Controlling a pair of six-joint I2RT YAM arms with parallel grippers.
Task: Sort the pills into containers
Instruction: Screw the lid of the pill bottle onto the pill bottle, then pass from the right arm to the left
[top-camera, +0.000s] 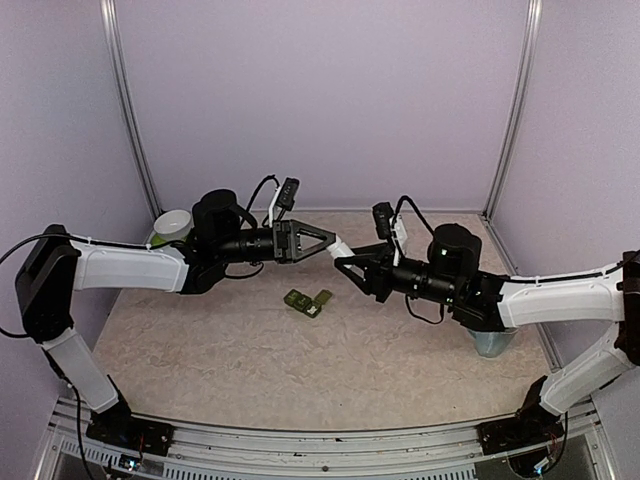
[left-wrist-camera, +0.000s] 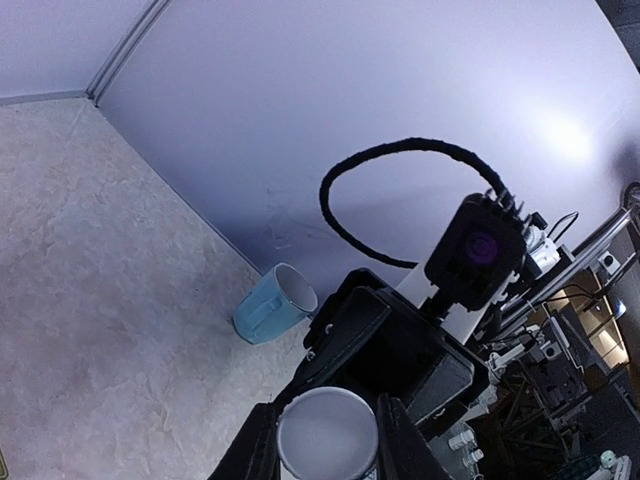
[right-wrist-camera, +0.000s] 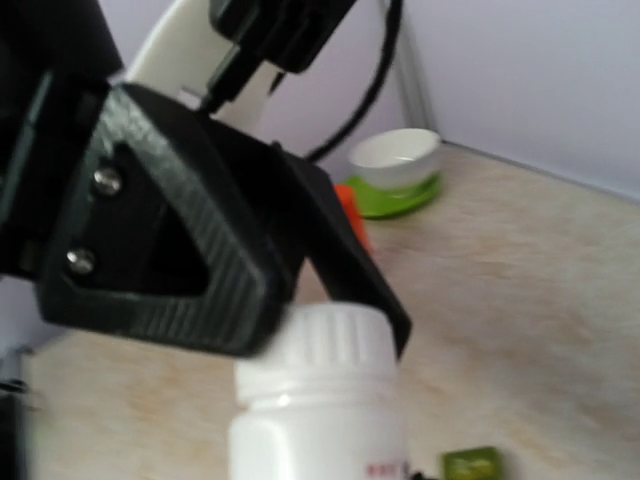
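Observation:
A white pill bottle hangs in the air between my two arms over the middle of the table. My right gripper is shut on its body. My left gripper is shut on its ribbed white cap, and its black fingers press both sides of the cap. The containers, a small dark green strip, lie on the table below the bottle; one end shows in the right wrist view. White pills are in view in an open compartment.
A white bowl sits on a green plate at the back left corner. A pale blue mug stands at the right, half hidden under my right arm. Purple walls close in the table on three sides.

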